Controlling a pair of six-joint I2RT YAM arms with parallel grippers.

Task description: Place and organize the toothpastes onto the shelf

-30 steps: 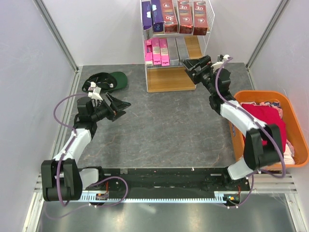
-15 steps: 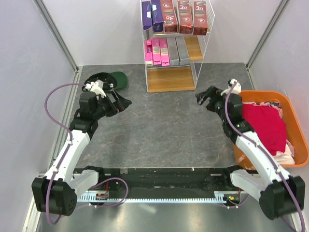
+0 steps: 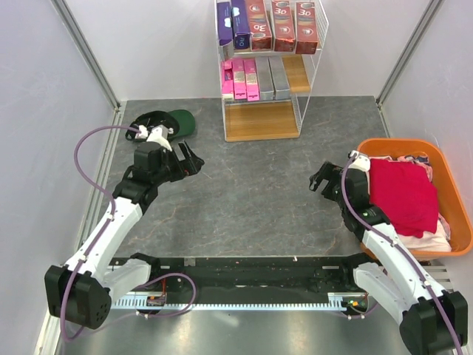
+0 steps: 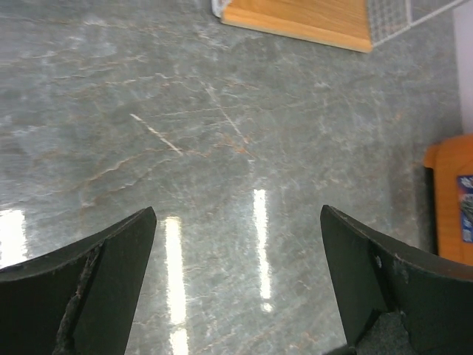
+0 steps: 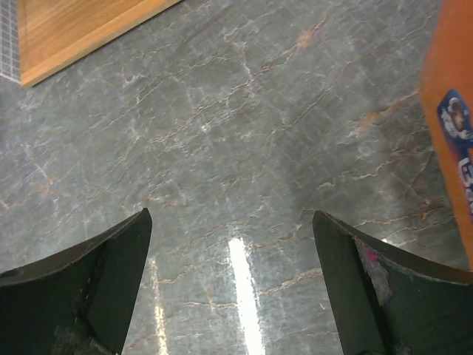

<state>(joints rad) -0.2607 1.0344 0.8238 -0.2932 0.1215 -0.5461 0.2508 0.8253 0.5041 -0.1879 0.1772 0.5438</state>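
The white wire shelf (image 3: pixel 314 63) stands at the far middle of the table. Its top board holds purple cartons (image 3: pixel 240 24) and dark red "3D" cartons (image 3: pixel 284 25). Its middle board holds pink cartons (image 3: pixel 239 78) and silver-grey cartons (image 3: pixel 272 77). The bottom board (image 3: pixel 261 120) is bare; it also shows in the left wrist view (image 4: pixel 295 18) and the right wrist view (image 5: pixel 66 33). My left gripper (image 3: pixel 194 160) is open and empty over the table at the left. My right gripper (image 3: pixel 319 177) is open and empty, next to the orange basket.
A dark green cap (image 3: pixel 166 122) lies at the far left. An orange plastic basket (image 3: pixel 458 200) with red and pale cloth stands at the right edge; its wall shows in the right wrist view (image 5: pixel 451 126). White walls with metal posts enclose the table.
My right arm has pulled back from the shelf toward the near right, its gripper empty. My left gripper has turned in place and stays open.
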